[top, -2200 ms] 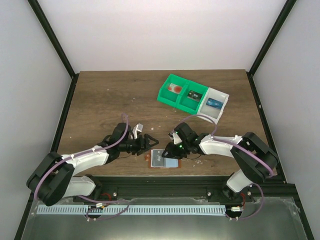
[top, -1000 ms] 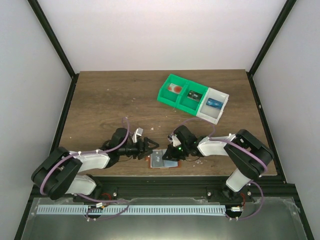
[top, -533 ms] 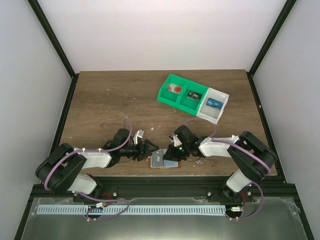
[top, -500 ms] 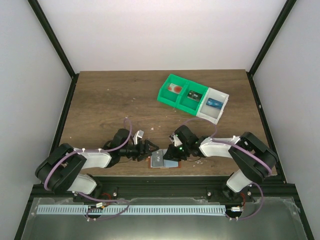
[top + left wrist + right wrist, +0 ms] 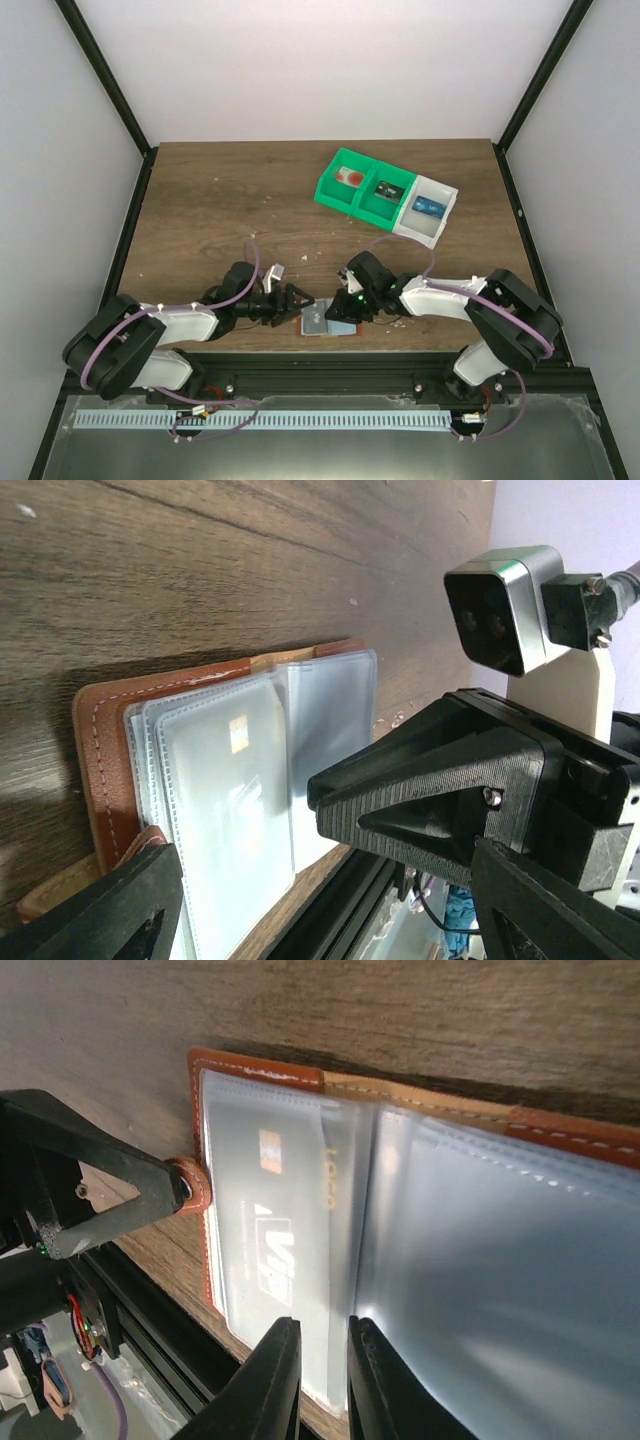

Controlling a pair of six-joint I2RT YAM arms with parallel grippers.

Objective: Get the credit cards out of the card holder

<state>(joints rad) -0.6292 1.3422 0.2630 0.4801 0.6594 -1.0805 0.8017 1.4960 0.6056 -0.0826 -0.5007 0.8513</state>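
Note:
The card holder (image 5: 325,324) lies open near the table's front edge, reddish-brown leather (image 5: 100,740) around clear pale sleeves. One sleeve holds a credit card (image 5: 272,1222) with a gold chip (image 5: 238,734). My left gripper (image 5: 298,303) is open wide at the holder's left edge. One of its fingers (image 5: 95,1210) touches the round snap tab (image 5: 190,1186). My right gripper (image 5: 322,1324) hovers low over the sleeves (image 5: 480,1250). Its jaws stand a narrow gap apart over the fold between two sleeve pages, and nothing is clamped between them.
A row of two green bins (image 5: 362,186) and a white bin (image 5: 428,208) stands at the back right, each holding a card-like item. The black frame rail (image 5: 330,362) runs just beyond the table's front edge, close to the holder.
The right gripper's jaws have drawn closer together. The left gripper has shifted a little toward the front edge beside the holder. The holder has stayed put.

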